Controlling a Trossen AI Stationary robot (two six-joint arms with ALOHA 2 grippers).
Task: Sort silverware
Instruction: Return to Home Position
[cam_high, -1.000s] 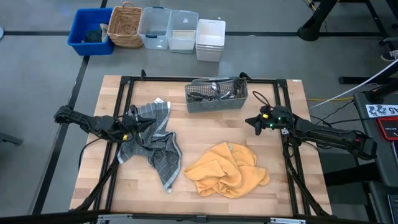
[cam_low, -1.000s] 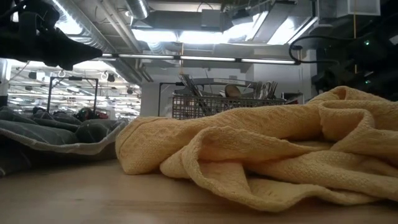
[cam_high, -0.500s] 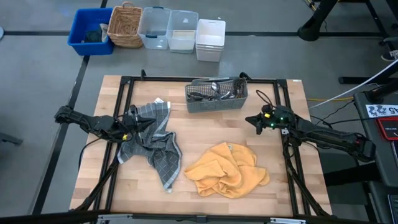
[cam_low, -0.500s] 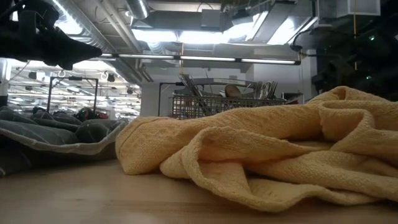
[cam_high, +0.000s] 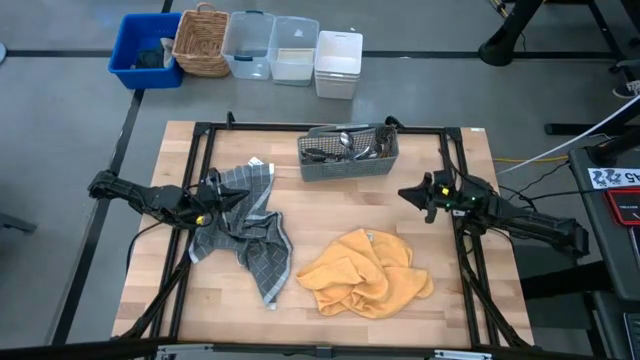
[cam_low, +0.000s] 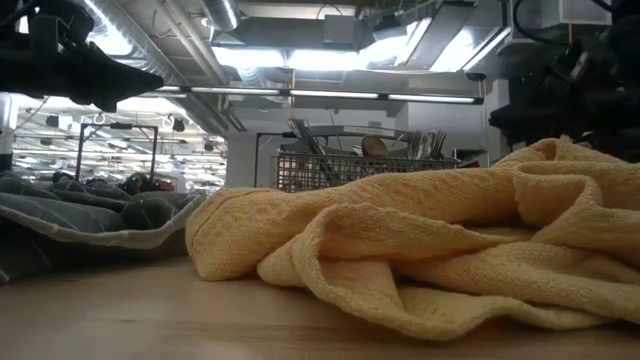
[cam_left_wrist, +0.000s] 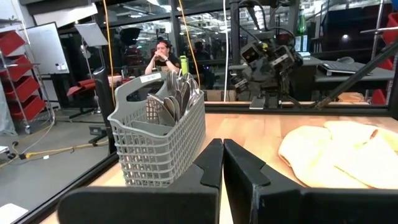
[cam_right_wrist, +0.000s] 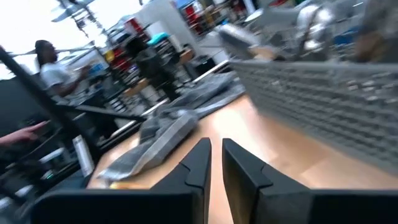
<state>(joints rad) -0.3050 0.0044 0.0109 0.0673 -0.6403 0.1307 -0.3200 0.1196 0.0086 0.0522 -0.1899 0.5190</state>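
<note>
The silverware (cam_high: 345, 143) stands bunched in a grey mesh caddy (cam_high: 347, 162) at the table's far middle; the left wrist view shows the silverware handles (cam_left_wrist: 178, 96) sticking up out of the caddy (cam_left_wrist: 155, 149). My left gripper (cam_high: 224, 196) hovers level over the grey cloth at the table's left, its fingers (cam_left_wrist: 211, 165) shut with nothing between them. My right gripper (cam_high: 404, 192) hangs level above the bare wood right of the caddy. Its fingers (cam_right_wrist: 200, 163) are a narrow gap apart and empty, pointing toward the table's left.
A grey checked cloth (cam_high: 245, 235) lies crumpled at the left and a yellow cloth (cam_high: 365, 272) at the near middle. Black frame rails (cam_high: 320, 127) border the table. A blue bin (cam_high: 147, 50), a wicker basket (cam_high: 201, 40) and plastic boxes (cam_high: 290, 50) sit beyond the far edge.
My right gripper has risen from low over the table and swung a little, still empty. Neither the cloths nor the caddy have moved.
</note>
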